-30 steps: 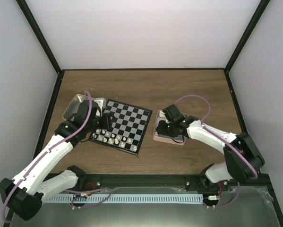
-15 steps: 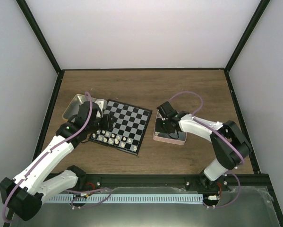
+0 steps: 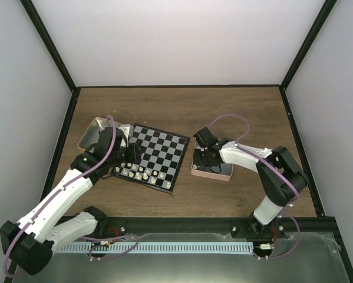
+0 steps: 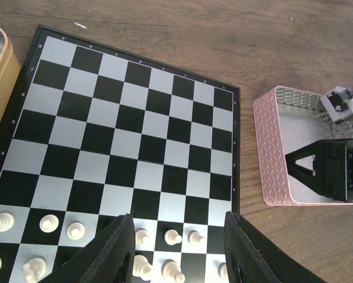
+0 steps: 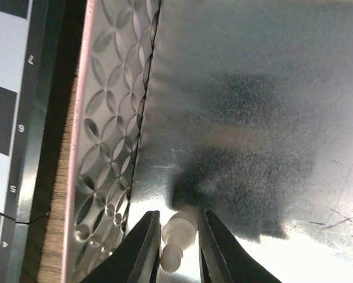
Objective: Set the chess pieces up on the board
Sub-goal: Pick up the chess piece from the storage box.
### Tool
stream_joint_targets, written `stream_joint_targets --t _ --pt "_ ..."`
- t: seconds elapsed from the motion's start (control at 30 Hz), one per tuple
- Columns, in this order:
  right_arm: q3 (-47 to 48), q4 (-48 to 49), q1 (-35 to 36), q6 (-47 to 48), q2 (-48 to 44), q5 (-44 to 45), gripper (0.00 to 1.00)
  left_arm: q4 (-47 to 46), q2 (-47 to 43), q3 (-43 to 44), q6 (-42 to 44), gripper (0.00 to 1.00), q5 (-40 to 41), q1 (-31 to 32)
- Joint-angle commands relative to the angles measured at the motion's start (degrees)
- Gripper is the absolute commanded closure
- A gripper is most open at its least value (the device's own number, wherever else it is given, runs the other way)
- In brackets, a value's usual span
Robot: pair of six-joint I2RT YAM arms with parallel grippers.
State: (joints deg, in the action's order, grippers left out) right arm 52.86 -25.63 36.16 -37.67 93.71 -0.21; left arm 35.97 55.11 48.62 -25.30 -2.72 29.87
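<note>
Right claw point(image 5: 179, 250) is nipped narrow on a cream-white pawn point(image 5: 179, 233), tipped steeply down into the pink tin point(image 5: 105, 118) — the board point(image 5: 11, 53) lies just to its left. Left claw point(image 4: 176, 253) hangs half-open, holding nothing, over white pieces point(image 4: 173, 237) on the board's near rows — its arm point(image 3: 64, 188) is stretched forward.

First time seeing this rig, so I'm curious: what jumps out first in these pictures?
The chequered board lies left of centre, with cream-white pieces lined along its near edge under the open left gripper. To its right, inside a pink tin, the right gripper pinches a lone cream-white piece.
</note>
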Motion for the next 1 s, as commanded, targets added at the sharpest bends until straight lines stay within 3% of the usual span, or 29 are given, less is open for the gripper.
stream_joint_targets --t 0.0,0.2,0.4,0.7,0.97 --pt "1.59 -0.29 0.31 0.99 1.11 1.14 0.83 -1.17 0.06 -0.46 0.04 0.57 -0.44 -0.14" --pt "2.0 -0.96 0.76 0.14 -0.2 4.78 0.97 -1.24 0.02 -0.27 0.16 0.57 -0.11 -0.18" --pt "2.48 -1.53 0.94 -1.14 -6.16 10.11 0.98 -1.53 -0.26 -0.19 0.09 0.57 0.46 -0.16" --pt "7.64 -4.09 4.91 1.22 -8.94 4.91 0.98 -1.64 -3.03 -0.51 -1.21 0.57 6.42 -0.16" --pt "12.62 -5.59 12.67 3.68 -4.79 -1.74 0.98 -2.38 -12.83 -3.04 -3.07 0.55 14.86 -0.16"
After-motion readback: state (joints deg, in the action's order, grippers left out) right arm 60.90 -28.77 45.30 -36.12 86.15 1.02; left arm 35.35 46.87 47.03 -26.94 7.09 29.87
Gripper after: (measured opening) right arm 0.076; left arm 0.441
